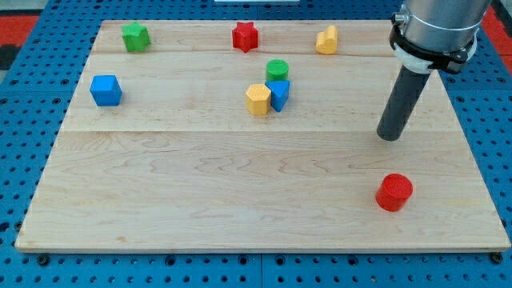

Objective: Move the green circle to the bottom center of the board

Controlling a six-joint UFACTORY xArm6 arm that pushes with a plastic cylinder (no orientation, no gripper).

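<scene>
The green circle (pixel 277 70) stands in the upper middle of the wooden board (pixel 200 184), touching the top of a blue block (pixel 279 93). A yellow block (pixel 258 100) sits against the blue block's left side. My tip (pixel 390 136) is on the board at the view's right, well to the right of and a little below this cluster, touching no block. The rod rises from it to the arm at the view's top right.
A red circle (pixel 394 193) lies below my tip near the bottom right. A blue cube (pixel 106 90) is at the left. Along the top edge stand a green block (pixel 135 37), a red star (pixel 245 37) and a yellow block (pixel 326 40).
</scene>
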